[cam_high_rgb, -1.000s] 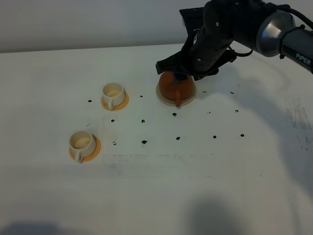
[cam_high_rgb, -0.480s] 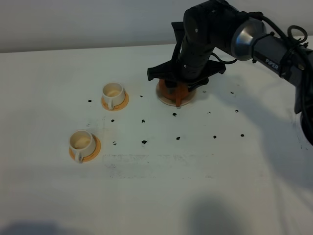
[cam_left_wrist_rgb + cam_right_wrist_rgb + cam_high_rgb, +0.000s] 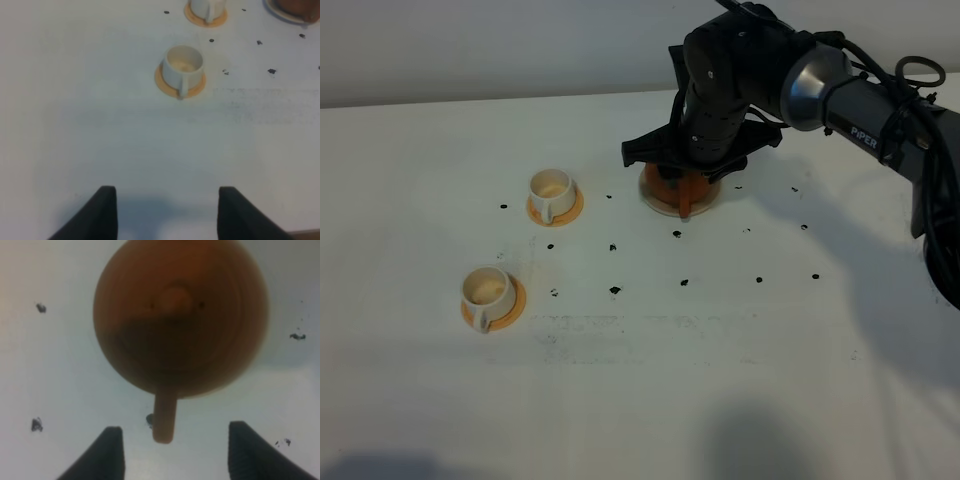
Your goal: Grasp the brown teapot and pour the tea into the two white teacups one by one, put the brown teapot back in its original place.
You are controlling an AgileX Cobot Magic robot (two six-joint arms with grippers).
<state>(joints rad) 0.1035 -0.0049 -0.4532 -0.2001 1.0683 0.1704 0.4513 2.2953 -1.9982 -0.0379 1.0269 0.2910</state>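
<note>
The brown teapot stands on the pale beige coaster at the back of the table, mostly hidden by my right arm. In the right wrist view the teapot is seen from above, its knobbed lid in the middle. A narrow stub of it points between the fingers. My right gripper is open and hovers over the teapot without touching it. Two white teacups on orange saucers stand to the left: one farther back, one nearer. My left gripper is open and empty, well short of the nearer cup.
Small black marks dot the white table. In the left wrist view the farther cup and the coaster's edge show at the frame's border. The right arm's cables hang at the right.
The right arm has swung left and come down over the teapot, covering most of it. In the last half second it barely moved. Teapot and cups have stayed in place.
</note>
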